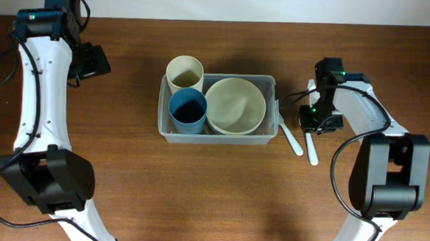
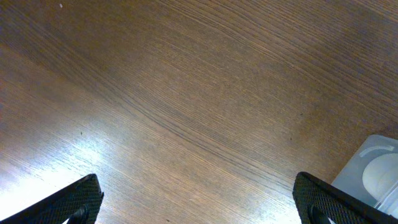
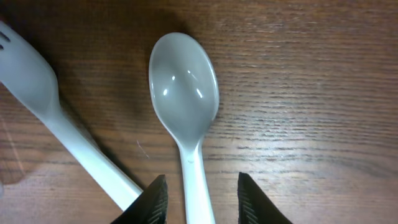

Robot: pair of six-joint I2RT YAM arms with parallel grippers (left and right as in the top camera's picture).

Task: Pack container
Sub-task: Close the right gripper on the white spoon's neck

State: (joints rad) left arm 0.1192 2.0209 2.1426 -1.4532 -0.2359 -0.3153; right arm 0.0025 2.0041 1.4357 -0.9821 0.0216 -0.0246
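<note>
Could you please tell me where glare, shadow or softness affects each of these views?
Left wrist: a bright glare patch washes out the table at lower left, and the container corner looks soft. Right wrist: sharp, with small highlights on the spoon and a dark shadow to its left. Overhead: even light, no strong glare.

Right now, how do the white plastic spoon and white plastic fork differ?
The white plastic spoon has a smooth oval bowl; the white plastic fork ends in tines. The spoon's handle runs between the open jaws of the right gripper; the fork's handle slants past beside them. Both lie flat on the brown wooden table.
</note>
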